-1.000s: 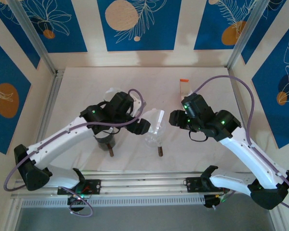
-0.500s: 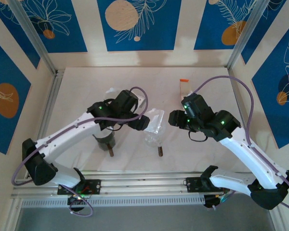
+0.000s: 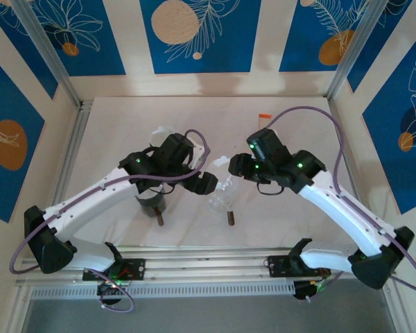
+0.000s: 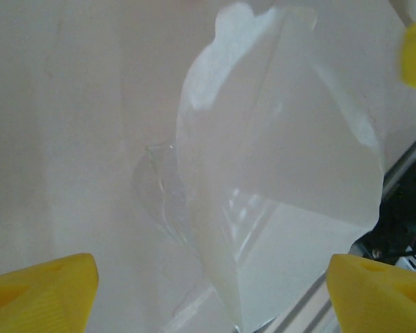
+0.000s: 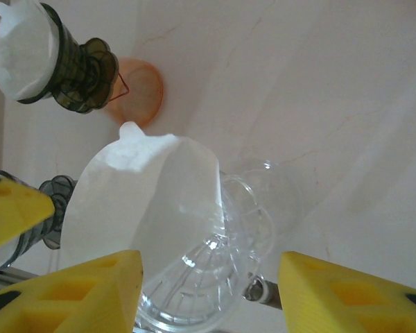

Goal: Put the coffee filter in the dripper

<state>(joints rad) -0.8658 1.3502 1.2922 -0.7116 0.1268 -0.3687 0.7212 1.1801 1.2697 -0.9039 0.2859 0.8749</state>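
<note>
White tabletop (image 3: 125, 125): paper filter (image 5: 145, 201) leaning in clear dripper (image 5: 244, 232).
Left gripper (image 4: 208, 291), open, flanks the filter; right gripper (image 5: 208, 291), open, straddles the dripper, probably to seat it.

coffee filter (image 5: 149, 208): thin white matt paper, faintly see-through. dripper (image 5: 225, 267): clear, glossy, ribbed; glass or plastic, can't tell. worktop (image 5: 333, 104): off-white, matt, smooth. right pincer (image 5: 208, 291) fingers (image 5: 83, 291): yellow matt plastic. At 10 o'clock, second dripper (image 5: 80, 66): smoky dark translucent plastic, glossy, with a white paper liner.
</note>
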